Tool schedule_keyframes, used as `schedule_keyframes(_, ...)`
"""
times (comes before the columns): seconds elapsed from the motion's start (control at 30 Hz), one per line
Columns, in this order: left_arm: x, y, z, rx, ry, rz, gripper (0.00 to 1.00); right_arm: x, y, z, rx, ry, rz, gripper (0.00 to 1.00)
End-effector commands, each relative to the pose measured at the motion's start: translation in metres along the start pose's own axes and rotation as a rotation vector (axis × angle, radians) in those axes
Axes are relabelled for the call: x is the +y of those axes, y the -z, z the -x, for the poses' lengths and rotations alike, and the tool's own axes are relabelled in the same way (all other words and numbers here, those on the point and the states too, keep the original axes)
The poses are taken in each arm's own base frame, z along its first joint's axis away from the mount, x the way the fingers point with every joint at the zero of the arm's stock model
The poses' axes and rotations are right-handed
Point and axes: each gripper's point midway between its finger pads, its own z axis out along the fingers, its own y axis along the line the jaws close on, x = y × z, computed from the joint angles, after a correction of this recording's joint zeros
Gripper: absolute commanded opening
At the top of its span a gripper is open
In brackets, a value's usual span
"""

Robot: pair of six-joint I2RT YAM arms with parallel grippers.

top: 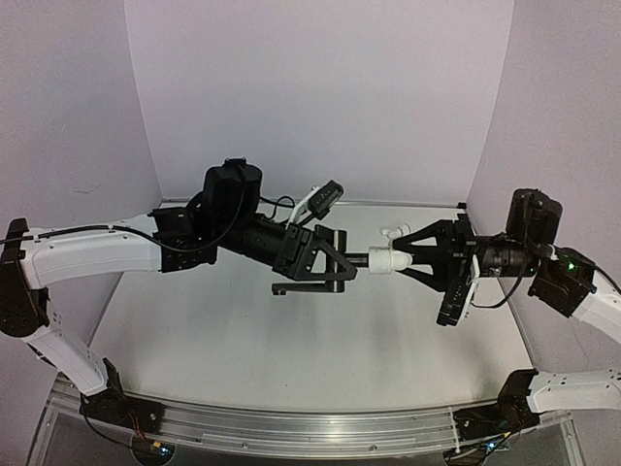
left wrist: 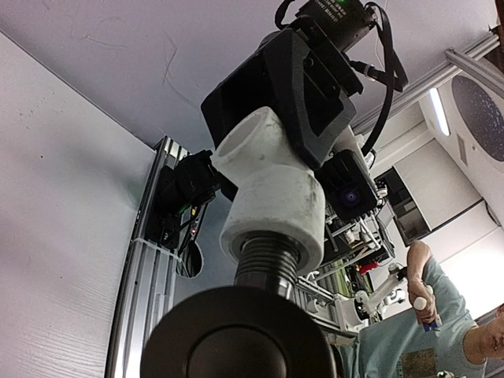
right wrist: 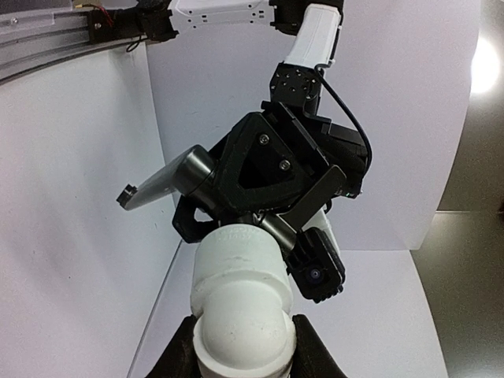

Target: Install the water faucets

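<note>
Both arms meet in mid-air above the table. My left gripper (top: 335, 260) is shut on the dark grey faucet (top: 357, 259), whose thin spout (top: 306, 287) hangs below the jaws. In the right wrist view the spout (right wrist: 161, 185) sticks out to the left of the left gripper. The faucet's threaded end (left wrist: 266, 264) sits inside a white elbow fitting (left wrist: 272, 189). My right gripper (right wrist: 242, 356) is shut on that fitting (right wrist: 240, 307), with one dark finger (right wrist: 177, 354) on each side. From above, the fitting (top: 388, 260) bridges the two grippers.
Another small white fitting (top: 393, 233) lies on the table behind the joined parts. An aluminium rail (top: 291, 427) runs along the near edge between the arm bases. White walls close in the back and both sides.
</note>
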Motion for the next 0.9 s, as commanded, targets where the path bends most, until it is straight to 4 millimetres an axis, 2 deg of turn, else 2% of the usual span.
schedule_keyframes(0.0,-0.047,0.004,0.032,-0.101,-0.205,-0.038,0.00,-0.052,-0.002,0.003,-0.009,-0.066,-0.162,0.00)
schedule_keyframes(0.2,-0.045,0.009,0.034,-0.120,-0.292,0.018,0.00,-0.045,-0.003,0.008,-0.033,-0.207,-0.105,0.00)
schedule_keyframes(0.63,-0.042,0.008,0.033,-0.130,-0.454,0.098,0.00,-0.061,-0.011,0.010,-0.081,-0.672,-0.086,0.00)
schedule_keyframes(0.87,-0.032,0.012,0.039,-0.177,-0.543,0.191,0.00,-0.077,-0.014,0.002,-0.091,-0.986,-0.132,0.00)
